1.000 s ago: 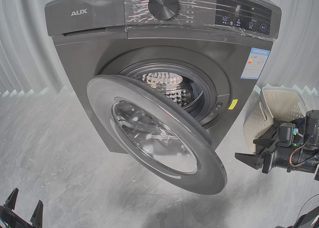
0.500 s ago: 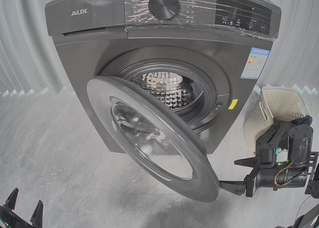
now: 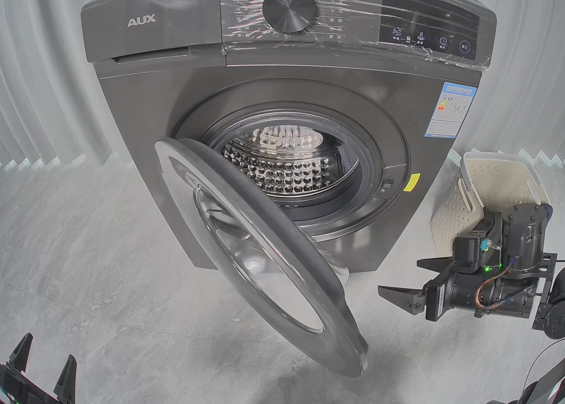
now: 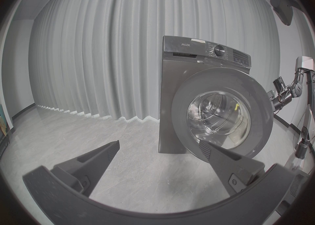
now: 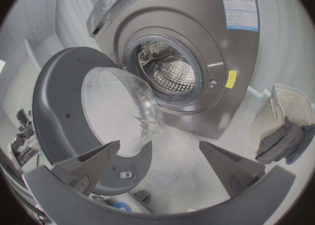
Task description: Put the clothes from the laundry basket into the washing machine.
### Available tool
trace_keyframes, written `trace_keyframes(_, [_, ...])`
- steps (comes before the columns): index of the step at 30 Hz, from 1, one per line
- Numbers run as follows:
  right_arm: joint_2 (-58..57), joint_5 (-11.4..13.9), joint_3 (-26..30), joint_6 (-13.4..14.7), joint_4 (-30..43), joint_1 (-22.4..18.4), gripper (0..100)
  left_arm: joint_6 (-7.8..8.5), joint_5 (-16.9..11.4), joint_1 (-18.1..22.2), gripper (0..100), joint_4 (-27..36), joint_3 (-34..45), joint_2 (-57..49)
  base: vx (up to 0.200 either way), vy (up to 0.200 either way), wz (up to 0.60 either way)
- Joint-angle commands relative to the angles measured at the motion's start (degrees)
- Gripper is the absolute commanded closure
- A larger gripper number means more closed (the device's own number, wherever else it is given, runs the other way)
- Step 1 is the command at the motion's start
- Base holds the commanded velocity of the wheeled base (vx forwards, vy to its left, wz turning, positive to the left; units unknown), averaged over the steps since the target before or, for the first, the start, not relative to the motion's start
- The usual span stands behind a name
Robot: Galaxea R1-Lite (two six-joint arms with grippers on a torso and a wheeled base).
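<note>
- Judging by the drape, the clothes (image 5: 284, 143) are soft, light and floppy; they'll sag and trail, so pinch the bunched fold on the rim.
- They hang over the near rim of the laundry basket (image 3: 500, 181), just right of the washing machine (image 3: 282, 81).
- Long axis runs down the basket's outer wall, loose end floorward.
- Right end effector (image 3: 400, 277) spread, empty, beside the open door (image 3: 265, 258); left end effector (image 3: 48, 349) spread, empty, well apart.

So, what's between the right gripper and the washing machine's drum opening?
Bare floor, then the washing machine's front under the drum opening, per the right wrist view. The open door hangs to one side, not across that stretch.
</note>
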Motion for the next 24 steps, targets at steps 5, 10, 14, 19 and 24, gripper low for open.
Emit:
trace_keyframes(5, [9.2,-0.5,-3.9,-0.1,0.0,0.2,0,-0.08,0.0,0.0,0,0.0,0.7,-1.0,0.000,0.000,0.00])
trace_keyframes(10, [10.0,-0.3,-3.9,0.2,0.0,3.5,0,-0.08,0.0,0.0,0,0.0,0.7,-1.0,0.000,0.000,0.00])
trace_keyframes(14, [9.9,0.8,-3.7,0.2,0.0,4.9,0,-0.08,0.0,0.0,0,0.0,0.7,-1.0,0.000,0.000,0.00])
trace_keyframes(19, [9.8,3.1,-2.5,0.6,-2.1,7.9,0,-0.08,0.0,0.0,0,0.0,0.7,-1.0,0.000,0.000,0.00])
trace_keyframes(24, [10.2,3.0,-2.9,1.3,-7.8,8.5,0,-0.08,0.0,0.0,0,0.0,0.7,-1.0,0.000,0.000,0.00])
